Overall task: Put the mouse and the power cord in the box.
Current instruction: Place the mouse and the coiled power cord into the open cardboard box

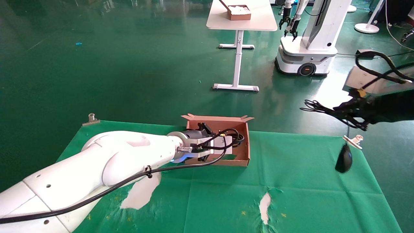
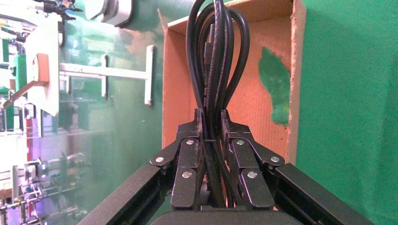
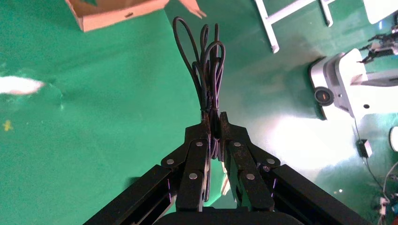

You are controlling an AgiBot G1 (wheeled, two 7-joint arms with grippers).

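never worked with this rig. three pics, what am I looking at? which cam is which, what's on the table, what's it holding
It is a two-armed robot with a camera on its head and one on each wrist.

Head view: looks down at a table under a torn green cloth. The white left arm reaches into the brown cardboard box on the cloth. The dark right arm is raised at the table's right edge.

Left wrist view: the left gripper, shut on the power cord, a thick black coil, over the inside of the box.

Right wrist view: the right gripper, shut on a bundle of thin black cable. In the head view the mouse hangs from that cable, off the cloth.

Behind, on the green floor: a white table with another brown box, and a second robot.
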